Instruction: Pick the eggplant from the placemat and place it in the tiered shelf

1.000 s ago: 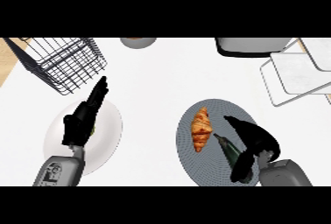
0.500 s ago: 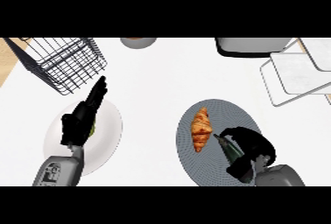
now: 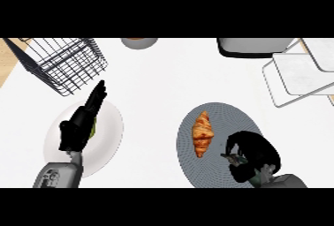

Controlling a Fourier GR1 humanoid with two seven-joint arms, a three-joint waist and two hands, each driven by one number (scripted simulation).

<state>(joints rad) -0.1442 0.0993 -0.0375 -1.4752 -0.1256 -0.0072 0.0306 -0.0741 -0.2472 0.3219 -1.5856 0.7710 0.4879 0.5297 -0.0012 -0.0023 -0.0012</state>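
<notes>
Grasp step in hand: right hand (image 3: pixel 253 150) curled over the hidden eggplant on the placemat (image 3: pixel 225 117) — next, lift clear toward the tiered shelf (image 3: pixel 299 73).

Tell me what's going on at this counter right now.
The right hand is curled over the eggplant on the grey placemat and hides most of it. The eggplant looks gripped but not yet lifted. A croissant lies beside it on the same mat. The tiered shelf, where the eggplant should go, stands at the far right. The left hand rests open over a white plate, and a wire basket stands beyond it.
</notes>
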